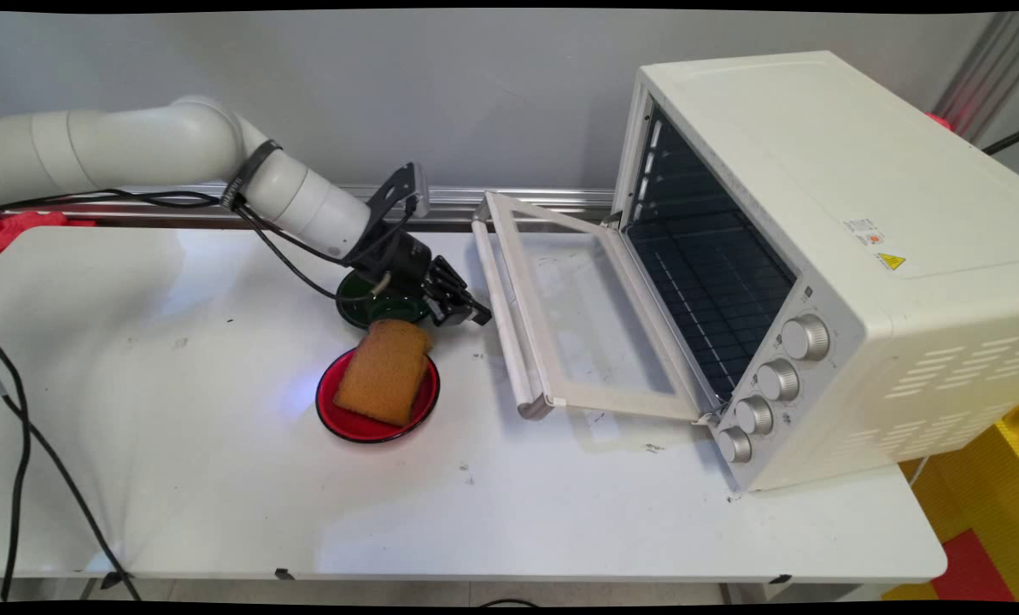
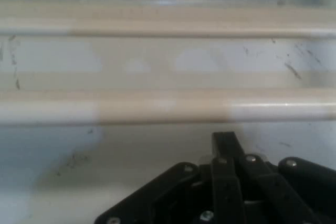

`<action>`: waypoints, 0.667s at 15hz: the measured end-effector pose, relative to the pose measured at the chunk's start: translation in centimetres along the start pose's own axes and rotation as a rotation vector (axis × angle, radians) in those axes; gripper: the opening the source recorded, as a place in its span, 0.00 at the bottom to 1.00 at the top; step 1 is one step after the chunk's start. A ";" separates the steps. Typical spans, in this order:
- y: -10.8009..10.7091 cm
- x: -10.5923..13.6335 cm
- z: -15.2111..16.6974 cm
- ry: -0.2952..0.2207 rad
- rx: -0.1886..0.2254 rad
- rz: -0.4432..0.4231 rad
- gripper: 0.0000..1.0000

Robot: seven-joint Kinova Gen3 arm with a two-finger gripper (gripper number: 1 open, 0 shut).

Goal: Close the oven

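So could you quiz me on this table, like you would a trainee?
1. True or false: the oven door hangs open.
2. What lies on the red plate? A) an apple B) toast C) a spoon
3. Fill in: the tool sits low between the green bowl and the door's ____.

Key
1. True; the glass door is folded down toward the table.
2. B; the toast rests tilted across the plate.
3. Handle; in the hand view the pale bar runs across just ahead of the tool, whose fingers look shut together.
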 end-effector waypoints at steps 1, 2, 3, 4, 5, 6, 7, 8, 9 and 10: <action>0.0 0.1 0.2 0.009 0.000 0.005 0.00; 0.0 0.1 0.3 0.014 0.000 0.007 0.00; 0.0 0.2 0.4 0.024 0.001 0.011 0.00; 0.0 0.2 0.5 0.029 0.002 0.014 0.00; -0.1 0.3 0.6 0.036 0.002 0.017 0.00; -0.1 0.3 0.7 0.042 0.002 0.020 0.00; -0.1 0.4 0.7 0.048 0.002 0.022 0.00; -0.1 0.4 0.7 0.055 0.002 0.026 0.00; -0.1 0.6 0.7 0.064 0.001 0.030 0.00; -0.1 0.7 0.7 0.072 0.000 0.034 0.00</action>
